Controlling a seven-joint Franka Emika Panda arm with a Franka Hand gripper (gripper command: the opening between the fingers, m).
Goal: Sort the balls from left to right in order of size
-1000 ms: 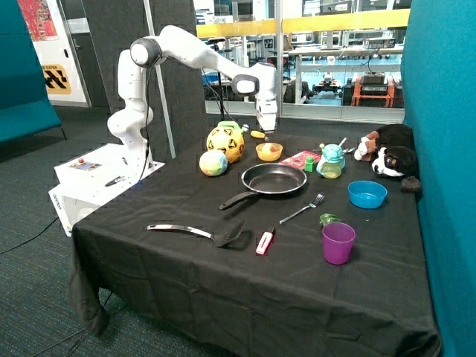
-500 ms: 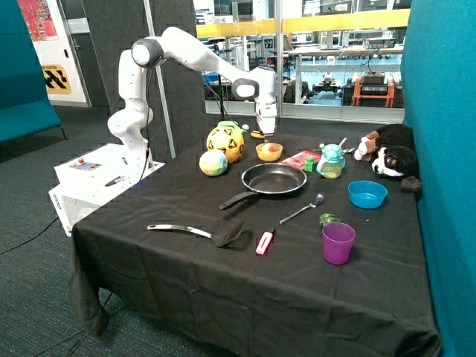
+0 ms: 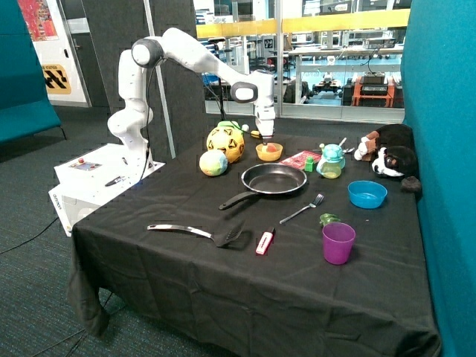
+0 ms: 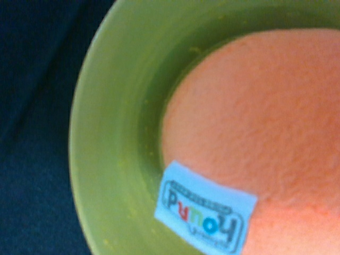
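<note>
Three balls are at the back of the black table. A large yellow-and-black football [image 3: 225,143] stands beside a smaller yellow-green ball [image 3: 213,163]. A small orange ball [image 3: 272,149] lies in a yellow bowl [image 3: 259,154] next to the football. My gripper [image 3: 265,140] points straight down, right over the small ball at the bowl's rim. In the wrist view the orange ball [image 4: 265,122] fills most of the picture, with a white label [image 4: 204,212] on it, inside the bowl's wall [image 4: 111,133].
A black frying pan [image 3: 274,179] sits just in front of the bowl. A spatula [image 3: 197,232], a fork [image 3: 301,210], a purple cup [image 3: 338,242], a blue bowl [image 3: 367,194], a green sippy cup [image 3: 331,161] and a plush dog [image 3: 387,156] are spread over the table.
The gripper has come down and shifted slightly, ending low over the small ball in the yellow bowl. The balls have not moved.
</note>
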